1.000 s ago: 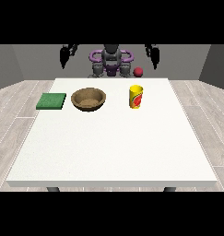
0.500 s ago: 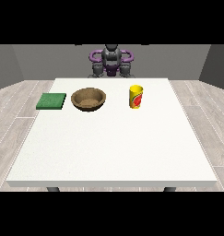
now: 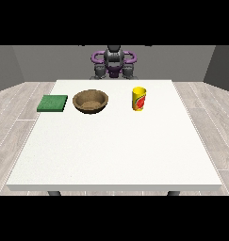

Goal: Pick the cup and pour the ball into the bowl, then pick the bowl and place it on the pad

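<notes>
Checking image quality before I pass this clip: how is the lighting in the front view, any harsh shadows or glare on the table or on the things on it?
Front view: light is even and soft; the white table shows no glare; the bowl, cup and green pad cast only faint shadows at their bases; the bowl's inside is slightly darker.

Bare test room: white table (image 3: 116, 150), grey walls, plank floor (image 3: 12, 117).
</notes>
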{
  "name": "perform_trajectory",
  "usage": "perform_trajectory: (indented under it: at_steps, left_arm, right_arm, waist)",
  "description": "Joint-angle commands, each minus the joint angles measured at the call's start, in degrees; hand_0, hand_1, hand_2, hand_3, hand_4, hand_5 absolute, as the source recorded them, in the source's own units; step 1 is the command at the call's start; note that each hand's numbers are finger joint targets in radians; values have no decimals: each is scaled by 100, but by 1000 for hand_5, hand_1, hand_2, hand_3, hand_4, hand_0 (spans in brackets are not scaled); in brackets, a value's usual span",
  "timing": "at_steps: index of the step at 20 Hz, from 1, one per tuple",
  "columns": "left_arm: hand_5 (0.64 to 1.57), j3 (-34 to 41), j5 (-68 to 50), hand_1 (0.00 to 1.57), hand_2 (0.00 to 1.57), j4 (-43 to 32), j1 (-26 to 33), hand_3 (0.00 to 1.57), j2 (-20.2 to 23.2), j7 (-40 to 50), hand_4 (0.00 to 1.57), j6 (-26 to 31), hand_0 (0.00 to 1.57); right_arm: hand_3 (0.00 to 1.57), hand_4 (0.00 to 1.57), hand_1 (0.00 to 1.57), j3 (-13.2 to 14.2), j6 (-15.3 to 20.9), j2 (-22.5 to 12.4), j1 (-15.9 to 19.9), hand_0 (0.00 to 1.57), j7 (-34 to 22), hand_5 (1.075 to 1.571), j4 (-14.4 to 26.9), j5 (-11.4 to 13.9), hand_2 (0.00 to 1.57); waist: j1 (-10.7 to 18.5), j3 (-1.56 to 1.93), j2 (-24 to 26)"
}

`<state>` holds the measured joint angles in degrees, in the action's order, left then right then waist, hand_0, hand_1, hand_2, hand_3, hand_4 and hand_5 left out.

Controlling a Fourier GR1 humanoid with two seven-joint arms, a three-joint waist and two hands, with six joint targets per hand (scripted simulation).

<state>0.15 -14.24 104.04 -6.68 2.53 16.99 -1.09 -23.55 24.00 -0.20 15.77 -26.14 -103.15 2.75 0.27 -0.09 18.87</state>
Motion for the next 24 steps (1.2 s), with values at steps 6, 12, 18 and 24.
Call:
perform_trajectory:
  at_steps: [6, 12, 18, 24]
  left_arm:
    - [1509, 829, 75, 0, 0, -505, -1515, 0, 562, -1056, 0, 194, 0]
    - [1447, 1094, 694, 0, 0, -1483, -1989, 0, 882, -2078, 0, 85, 0]
    - [1417, 1309, 717, 0, 0, -2620, -1349, 0, 751, -3691, 0, 400, 0]
    - [1407, 1398, 719, 0, 0, -4073, -1550, 0, 866, -4326, 0, 730, 0]
  right_arm:
    - [0, 0, 0, 649, -566, -334, 707, 0, 1272, 1570, 143, -114, 0]
    - [0, 0, 0, 1054, -1075, -464, 1274, 0, 1147, 1567, -145, -532, 0]
    - [0, 0, 0, 1114, -1229, -613, 884, 0, 1314, 1569, -641, -518, 0]
    - [0, 0, 0, 1448, -1331, -742, 1007, 0, 505, 1568, -930, -608, 0]
  waist:
    - [-371, 11, -2469]
    - [-842, 7, -3098]
    - [-1054, 4, -3438]
    - [-941, 4, -2944]
